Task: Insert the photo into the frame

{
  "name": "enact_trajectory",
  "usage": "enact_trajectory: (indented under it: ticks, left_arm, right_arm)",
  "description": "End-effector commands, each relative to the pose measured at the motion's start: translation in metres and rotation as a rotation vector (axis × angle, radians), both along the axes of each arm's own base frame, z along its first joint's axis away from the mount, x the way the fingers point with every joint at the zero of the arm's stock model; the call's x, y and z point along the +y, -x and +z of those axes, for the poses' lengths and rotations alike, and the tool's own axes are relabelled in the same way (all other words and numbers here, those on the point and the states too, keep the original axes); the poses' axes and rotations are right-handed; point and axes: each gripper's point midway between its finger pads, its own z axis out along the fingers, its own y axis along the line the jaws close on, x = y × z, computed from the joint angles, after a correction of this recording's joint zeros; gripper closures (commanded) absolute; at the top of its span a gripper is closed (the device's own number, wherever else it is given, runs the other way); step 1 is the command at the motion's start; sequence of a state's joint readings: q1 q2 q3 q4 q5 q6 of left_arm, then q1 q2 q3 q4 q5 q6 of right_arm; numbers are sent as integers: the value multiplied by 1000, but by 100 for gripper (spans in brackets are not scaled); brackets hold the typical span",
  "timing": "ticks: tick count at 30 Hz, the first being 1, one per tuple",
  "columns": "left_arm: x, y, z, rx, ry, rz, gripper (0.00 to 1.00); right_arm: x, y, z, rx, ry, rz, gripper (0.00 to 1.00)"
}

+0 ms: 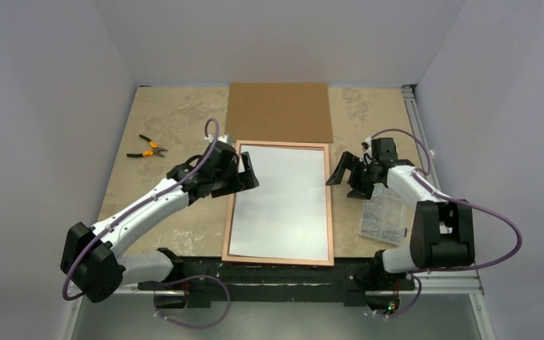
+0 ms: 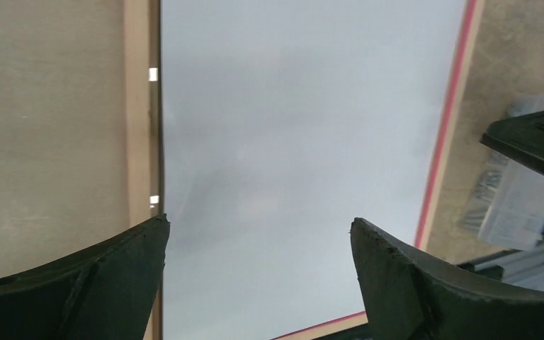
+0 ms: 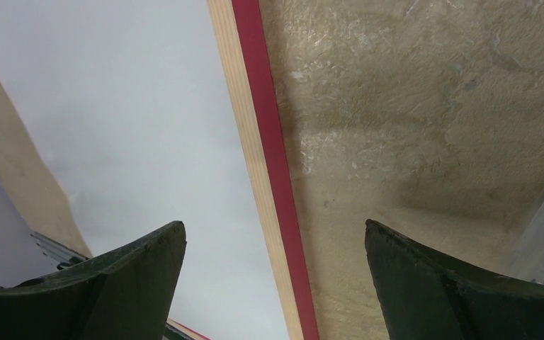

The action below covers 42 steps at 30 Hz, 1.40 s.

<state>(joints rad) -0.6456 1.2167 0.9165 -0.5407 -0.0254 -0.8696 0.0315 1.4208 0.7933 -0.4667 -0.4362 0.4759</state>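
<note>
The frame [image 1: 330, 212] lies flat in the middle of the table, tan wood side up with a pink outer edge. Inside it rests the photo [image 1: 283, 202], white back up and filling the opening. My left gripper [image 1: 249, 172] hovers open over the frame's left rail near the far corner. In the left wrist view its fingers [image 2: 258, 227] straddle the white photo [image 2: 290, 142], with the tan rail [image 2: 138, 106] under the left finger. My right gripper [image 1: 341, 173] stands open at the right rail. In its wrist view the jaws [image 3: 275, 230] straddle the frame's rail [image 3: 255, 106], nothing held.
A brown backing board [image 1: 280, 112] lies beyond the frame at the table's far edge. Orange-handled pliers [image 1: 146, 148] sit at the far left. A clear plastic box [image 1: 382, 216] of small parts stands right of the frame, beside the right arm.
</note>
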Motion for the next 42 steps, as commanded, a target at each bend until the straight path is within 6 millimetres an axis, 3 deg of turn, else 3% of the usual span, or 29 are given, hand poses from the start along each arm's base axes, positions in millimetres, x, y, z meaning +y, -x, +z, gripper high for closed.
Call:
enact_trajectory:
  ticks: [1,6,14,23,34,39,40,42]
  left_arm:
    - [51,6,-12,28,-281,45,1]
    - [50,7,-37,94,-297,42,0]
    - [23,6,-81,208,-80,-6,6]
    - [8,8,-104,263,-22,-34,29]
    - [-10,10,-121,310,-17,-54,72]
    - [-5,12,-123,310,-39,-46,74]
    - [-3,12,-121,305,-46,-44,72]
    - [-3,10,-114,283,-51,-53,58]
  right_arm:
    - [-5,-6,-3,-21,26,5,4]
    - [-5,-7,-6,-14,31,9,4]
    - [0,-2,-17,22,4,28,5]
    - [12,6,-28,50,11,70,6]
    - [10,1,-33,45,128,91,9]
    - [8,-3,-32,41,165,96,9]
    - [7,-4,-31,37,177,98,9]
    - [2,-7,-27,24,204,96,8]
